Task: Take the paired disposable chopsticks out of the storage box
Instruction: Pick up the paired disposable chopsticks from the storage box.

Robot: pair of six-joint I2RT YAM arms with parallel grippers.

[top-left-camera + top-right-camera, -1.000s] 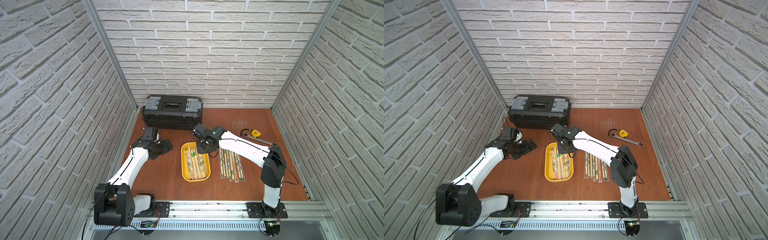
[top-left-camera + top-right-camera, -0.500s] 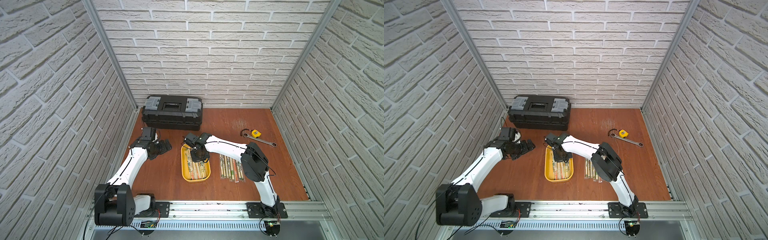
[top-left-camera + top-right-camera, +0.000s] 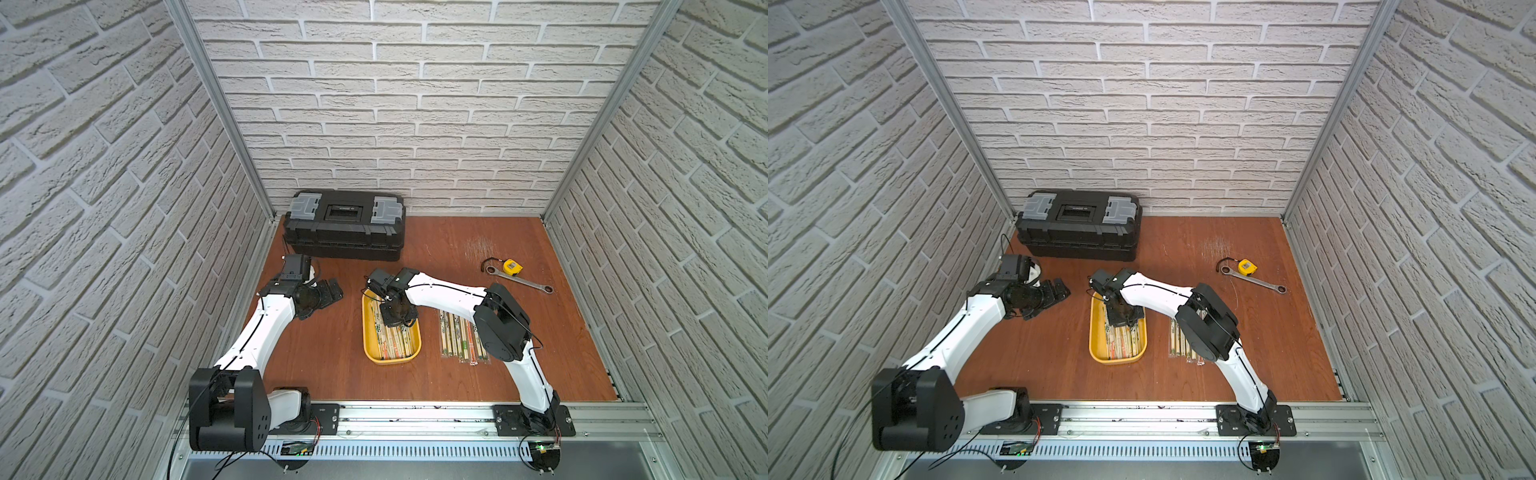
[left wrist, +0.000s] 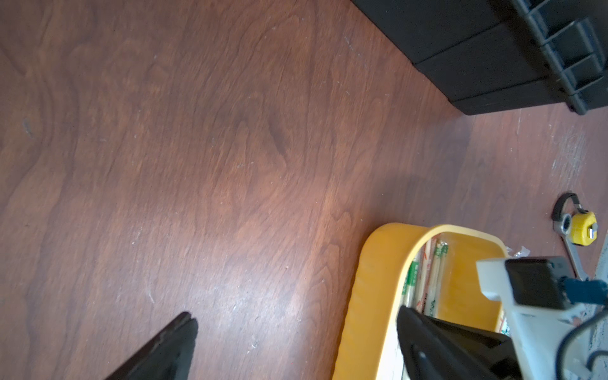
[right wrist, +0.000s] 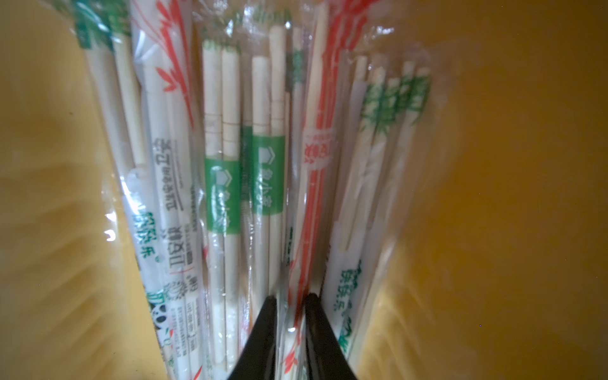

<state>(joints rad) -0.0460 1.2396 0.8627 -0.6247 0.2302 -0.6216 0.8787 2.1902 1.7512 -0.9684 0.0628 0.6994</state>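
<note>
About to pinch chopsticks (image 5: 312, 164), right gripper (image 5: 289, 302) (box (image 3: 390, 360) end hidden)

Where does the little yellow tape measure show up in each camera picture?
Top view: small yellow tape measure, toward the back right, beside the steel wrench.
Top view: same spot.
Left wrist: beyond the shallow yellow plastic tray, at.
Right wrist: not in it.
Shared landmark: that tray.

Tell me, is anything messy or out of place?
Nothing spilled: chopsticks lie in a neat row beside the yellow tray. Only the wrench and tape measure lie loose, outside the shut black toolbox.
</note>
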